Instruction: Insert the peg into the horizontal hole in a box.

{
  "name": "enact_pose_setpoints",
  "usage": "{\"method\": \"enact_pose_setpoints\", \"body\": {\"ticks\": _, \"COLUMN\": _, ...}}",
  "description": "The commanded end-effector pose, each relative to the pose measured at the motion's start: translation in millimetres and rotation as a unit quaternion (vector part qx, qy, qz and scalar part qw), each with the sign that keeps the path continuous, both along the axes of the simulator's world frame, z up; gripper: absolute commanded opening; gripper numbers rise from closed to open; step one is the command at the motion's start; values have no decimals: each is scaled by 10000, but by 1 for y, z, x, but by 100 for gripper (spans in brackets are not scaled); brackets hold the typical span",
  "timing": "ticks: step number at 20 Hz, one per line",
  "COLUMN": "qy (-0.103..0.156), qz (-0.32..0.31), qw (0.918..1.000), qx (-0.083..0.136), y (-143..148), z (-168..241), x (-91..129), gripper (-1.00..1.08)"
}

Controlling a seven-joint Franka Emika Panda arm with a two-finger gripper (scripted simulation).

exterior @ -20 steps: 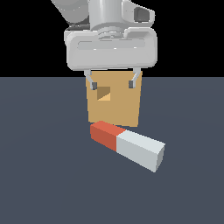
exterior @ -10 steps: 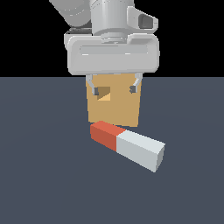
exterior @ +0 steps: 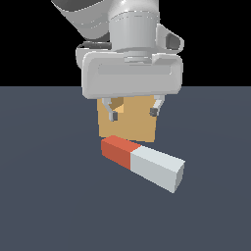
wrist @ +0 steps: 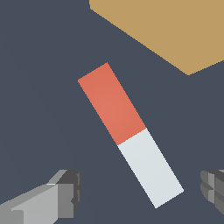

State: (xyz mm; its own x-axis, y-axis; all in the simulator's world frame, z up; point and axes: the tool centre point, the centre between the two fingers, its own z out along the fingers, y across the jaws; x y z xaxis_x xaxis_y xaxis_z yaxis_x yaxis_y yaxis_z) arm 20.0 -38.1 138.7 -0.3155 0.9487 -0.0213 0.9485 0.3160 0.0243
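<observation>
Here the peg lies flat, red end toward the box, fingers spread.

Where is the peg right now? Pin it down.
In the exterior view the peg lies flat on the dark floor just in front of the tan box, red end nearest it, below the open pincer.

Both renders were evenly and fairly brightly lit, sharp from edge to edge, with no blur, glare or lens distortion. No cast shadows showed on the dark floor; shading appeared only as flat tone differences between faces, the peg being lighter on top than on its side.
</observation>
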Motion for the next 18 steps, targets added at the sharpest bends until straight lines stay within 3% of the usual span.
{"method": "enact_pose_setpoints", "body": {"ticks": 1, "qy": 17, "qz": 313, "qw": 9995, "qx": 6, "y": -4, "z": -7, "x": 4, "gripper": 100}}
{"method": "enact_pose_setpoints", "body": {"ticks": 8, "qy": 68, "qz": 1206, "qw": 9927, "qx": 17, "y": -13, "z": -29, "x": 18, "gripper": 100}}
{"method": "enact_pose_setpoints", "body": {"ticks": 18, "qy": 132, "qz": 2279, "qw": 9736, "qx": 23, "y": -20, "z": -55, "x": 37, "gripper": 100}}
